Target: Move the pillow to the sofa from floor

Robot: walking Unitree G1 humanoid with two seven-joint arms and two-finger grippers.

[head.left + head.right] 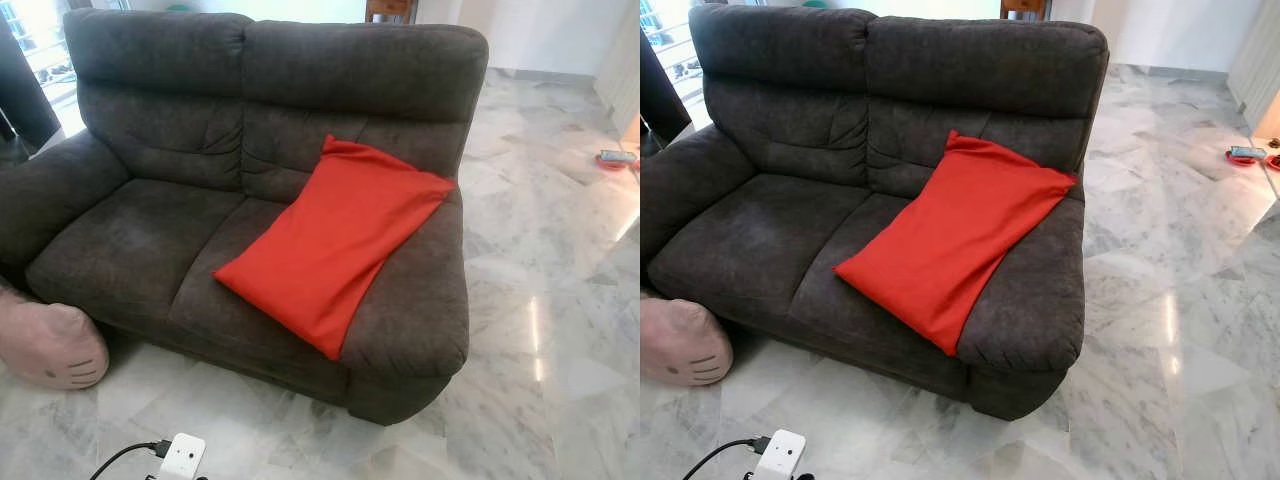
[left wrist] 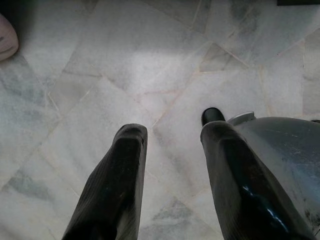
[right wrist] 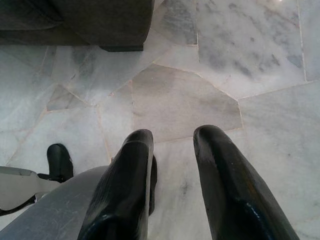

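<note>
One red pillow (image 1: 335, 240) on the sofa (image 1: 150, 230).
Propped on the right armrest, it might slide off; both claws hang released, empty.

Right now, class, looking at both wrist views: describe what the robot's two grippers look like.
The left gripper and the right gripper each have two long, glossy black fingers with rounded tips, thickening toward the base. Beside each sits a scuffed silver-grey casing, and a small black rounded part shows by it.
</note>
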